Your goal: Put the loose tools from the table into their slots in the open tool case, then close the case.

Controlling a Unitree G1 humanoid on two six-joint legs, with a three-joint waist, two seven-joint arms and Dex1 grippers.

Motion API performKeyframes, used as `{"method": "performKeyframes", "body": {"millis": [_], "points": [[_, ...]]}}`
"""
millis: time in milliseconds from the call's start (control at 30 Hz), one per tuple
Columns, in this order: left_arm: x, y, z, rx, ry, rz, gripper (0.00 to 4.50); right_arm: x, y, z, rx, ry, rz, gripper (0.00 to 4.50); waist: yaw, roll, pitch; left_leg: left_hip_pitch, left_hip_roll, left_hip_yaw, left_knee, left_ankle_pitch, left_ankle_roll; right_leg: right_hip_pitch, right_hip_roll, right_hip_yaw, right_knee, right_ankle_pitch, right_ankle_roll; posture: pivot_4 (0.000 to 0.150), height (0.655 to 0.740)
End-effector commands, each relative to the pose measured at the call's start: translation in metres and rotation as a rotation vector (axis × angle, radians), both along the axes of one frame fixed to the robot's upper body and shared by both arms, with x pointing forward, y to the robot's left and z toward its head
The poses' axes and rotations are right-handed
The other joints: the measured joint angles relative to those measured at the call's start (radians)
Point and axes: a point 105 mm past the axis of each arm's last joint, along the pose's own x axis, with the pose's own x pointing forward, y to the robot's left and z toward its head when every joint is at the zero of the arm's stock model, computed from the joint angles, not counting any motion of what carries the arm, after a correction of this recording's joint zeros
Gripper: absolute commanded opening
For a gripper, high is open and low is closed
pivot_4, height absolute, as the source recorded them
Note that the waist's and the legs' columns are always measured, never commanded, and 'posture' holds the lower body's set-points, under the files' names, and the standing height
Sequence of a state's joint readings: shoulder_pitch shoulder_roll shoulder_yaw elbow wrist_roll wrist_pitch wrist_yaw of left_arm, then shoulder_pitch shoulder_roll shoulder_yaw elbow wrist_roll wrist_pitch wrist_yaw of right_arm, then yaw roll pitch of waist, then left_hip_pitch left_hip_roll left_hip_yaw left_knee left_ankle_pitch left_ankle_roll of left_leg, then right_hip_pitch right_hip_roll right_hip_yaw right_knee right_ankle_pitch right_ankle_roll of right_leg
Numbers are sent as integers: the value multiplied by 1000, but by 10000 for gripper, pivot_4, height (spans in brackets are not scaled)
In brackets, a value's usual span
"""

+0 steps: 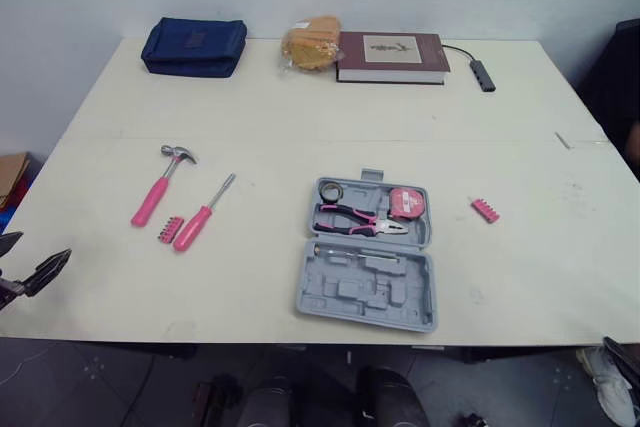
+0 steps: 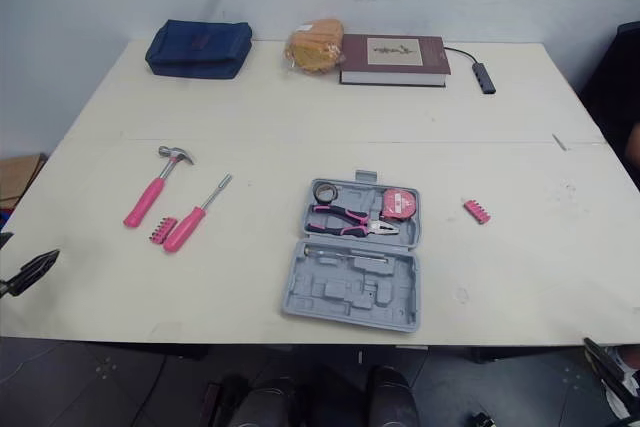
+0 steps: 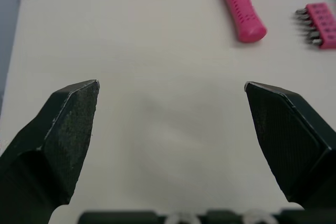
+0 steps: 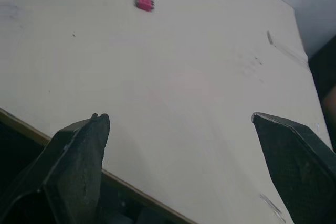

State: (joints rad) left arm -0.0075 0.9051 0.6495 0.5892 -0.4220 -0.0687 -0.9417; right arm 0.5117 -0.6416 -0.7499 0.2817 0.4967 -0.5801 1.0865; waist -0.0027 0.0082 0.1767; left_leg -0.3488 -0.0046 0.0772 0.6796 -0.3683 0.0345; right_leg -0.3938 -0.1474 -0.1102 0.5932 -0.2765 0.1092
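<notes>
Two bit strips (image 1: 170,229) (image 1: 485,210), one hammer (image 1: 158,190), one screwdriver (image 1: 203,215)

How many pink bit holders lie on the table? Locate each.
2. One bit holder lies between the hammer and screwdriver, left of the tool case; the other right of it.

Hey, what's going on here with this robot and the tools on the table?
Nothing is being handled yet. The robot's left pincer and right pincer are both open and empty, near the front corners of the cream table. The grey plastic tool case lies open mid-table, with pink-handled pliers and a pink tape measure in it. A pink-handled hammer, a pink-handled screwdriver, a pink bit holder beside it and a second pink bit holder right of the case lie loose.
</notes>
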Motion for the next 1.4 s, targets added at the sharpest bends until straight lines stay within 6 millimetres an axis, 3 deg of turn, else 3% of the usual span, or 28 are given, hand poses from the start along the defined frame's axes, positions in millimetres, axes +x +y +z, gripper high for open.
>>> {"method": "performKeyframes", "body": {"millis": [33, 167, 267, 467, 700, 967, 1267, 1333, 1400], "points": [[13, -25, 15, -19, -39, -91, 44729, 20, 26, 22, 14, -71, 119, 45000, -1, 0, 0, 0, 0, 0, 0, 0, 0, 0, 0, 0, 0, 0, 0, 1500, 7400], [23, -46, 18, -56, -39, -135, 44729, 32, 57, 33, 54, -68, 236, 45000, 2, 0, 0, -1, 0, 0, 0, 0, 0, -1, 1, 0, 0, 0, 0, 1500, 7400], [38, -65, 26, -109, -64, -137, 44729, 46, 91, 52, 63, -110, 360, 45000, 4, 1, 0, -2, 0, 0, 1, 0, 0, -1, 1, 0, 0, 0, 0, 1500, 7400], [49, -89, 24, -105, -10, -163, 44729, 59, 130, 74, 71, -164, 478, 45000, 5, 0, 1, -2, 0, 0, 2, 0, 0, -1, 2, -1, 2, 0, 1, 1500, 7400], [80, -78, 18, -138, 70, 41, 44729, 62, 159, 83, 76, -162, 595, 45000, 17, -3, 2, -3, 0, 0, 2, 3, 6, 0, 4, -1, 3, 1, 2, 1500, 7400], [120, -93, 11, -114, 252, 102, 44729, 63, 202, 106, 121, -179, 762, 45000, 27, -7, 4, -3, 0, 0, 3, 4, 5, -1, 8, -2, 4, 1, 2, 1500, 7400], [135, -97, -8, -22, 435, 63, 44729, 65, 214, 111, 107, -177, 779, 45000, 29, -8, 3, -4, 0, 3, 3, 5, 7, -1, 15, -8, 2, 2, 3, 1500, 7400], [136, -96, -14, -12, 454, 49, 39328, 64, 215, 112, 108, -178, 778, 45000, 29, -8, 3, -4, 0, 3, 4, 6, 7, -1, 14, -8, 2, 2, 3, 1500, 7400], [136, -101, -22, -33, 472, 19, 30929, 64, 215, 111, 105, -174, 769, 45000, 28, -8, 3, -3, 0, 3, 4, 7, 7, -1, 14, -7, 3, 2, 4, 1500, 7400]]}}
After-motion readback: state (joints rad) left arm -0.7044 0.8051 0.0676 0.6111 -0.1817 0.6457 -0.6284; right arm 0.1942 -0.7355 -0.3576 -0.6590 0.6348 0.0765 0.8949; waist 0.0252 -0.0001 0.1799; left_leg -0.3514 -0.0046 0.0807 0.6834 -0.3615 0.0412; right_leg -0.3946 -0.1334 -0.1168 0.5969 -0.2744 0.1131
